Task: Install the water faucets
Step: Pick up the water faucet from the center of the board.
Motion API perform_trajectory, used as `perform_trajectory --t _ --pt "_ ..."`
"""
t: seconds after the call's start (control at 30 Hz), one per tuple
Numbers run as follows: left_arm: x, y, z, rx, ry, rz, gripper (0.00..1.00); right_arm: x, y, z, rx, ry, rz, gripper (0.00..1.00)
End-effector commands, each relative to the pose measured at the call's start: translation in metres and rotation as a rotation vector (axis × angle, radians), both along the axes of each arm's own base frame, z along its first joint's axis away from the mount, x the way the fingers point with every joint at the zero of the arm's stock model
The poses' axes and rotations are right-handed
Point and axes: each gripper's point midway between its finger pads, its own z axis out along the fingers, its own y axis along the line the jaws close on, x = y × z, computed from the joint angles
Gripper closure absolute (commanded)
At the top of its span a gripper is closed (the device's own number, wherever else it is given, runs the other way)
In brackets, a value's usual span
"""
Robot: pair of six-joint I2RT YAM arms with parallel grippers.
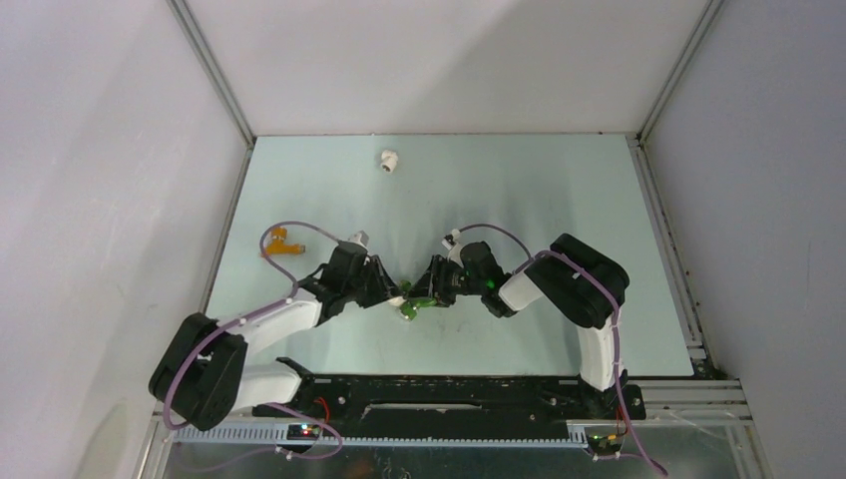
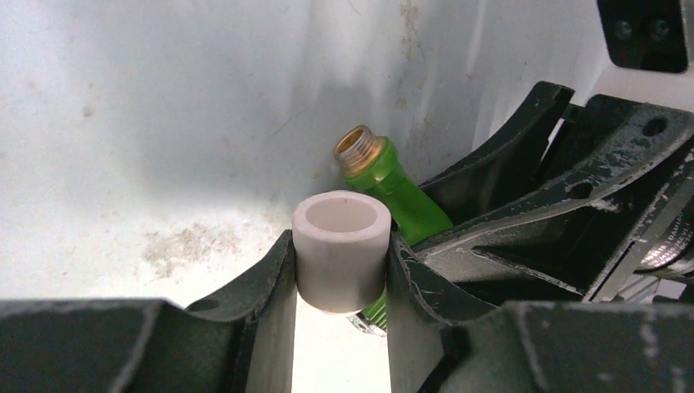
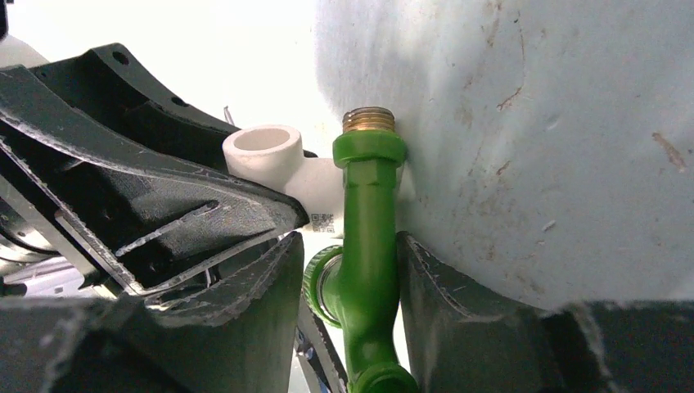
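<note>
The green faucet is near the table's front middle, between the two grippers. Its brass threaded end points up in the right wrist view, beside the open mouth of a white elbow fitting and not inside it. My right gripper stands open around the green body, with a gap on the left finger's side. My left gripper is shut on the white elbow fitting, and the green faucet lies just behind it. The orange faucet lies apart on the table's left.
A second white elbow fitting lies near the back wall. The light green table top is ringed by white walls, with a metal rail along its right edge. The arm bases stand on the black bar at the near edge.
</note>
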Motion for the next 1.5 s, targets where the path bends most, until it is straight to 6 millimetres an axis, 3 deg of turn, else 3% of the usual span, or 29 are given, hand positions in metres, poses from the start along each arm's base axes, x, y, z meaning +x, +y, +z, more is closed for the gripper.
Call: perform_trajectory --t 0.0,0.3,0.57,0.87,1.17,1.27,1.33,1.47 --pt "-0.027 0.046 -0.035 0.178 0.107 0.146 1.00 0.005 0.001 0.006 -0.031 -0.038 -0.037 0.51" --pt "-0.037 0.052 -0.032 0.166 0.101 0.175 1.00 0.001 0.009 0.012 0.019 0.006 -0.045 0.55" --pt "-0.041 0.020 -0.028 0.086 0.081 0.108 1.00 0.003 0.012 0.020 0.067 0.035 -0.066 0.52" --pt "-0.046 0.017 -0.032 0.126 0.109 0.106 1.00 0.002 0.010 0.017 0.041 0.041 -0.071 0.54" --pt "-0.043 0.014 -0.028 0.120 0.099 0.104 1.00 -0.002 0.008 0.007 0.001 0.030 -0.055 0.70" --pt "-0.041 0.012 -0.026 0.111 0.093 0.101 1.00 -0.002 0.008 0.006 0.001 0.022 -0.052 0.85" --pt "-0.040 0.011 -0.023 0.107 0.080 0.093 1.00 -0.001 0.008 0.010 0.004 0.001 -0.044 1.00" --pt "-0.032 0.008 -0.008 0.114 0.023 0.053 1.00 0.003 0.000 0.029 -0.025 -0.100 -0.025 1.00"
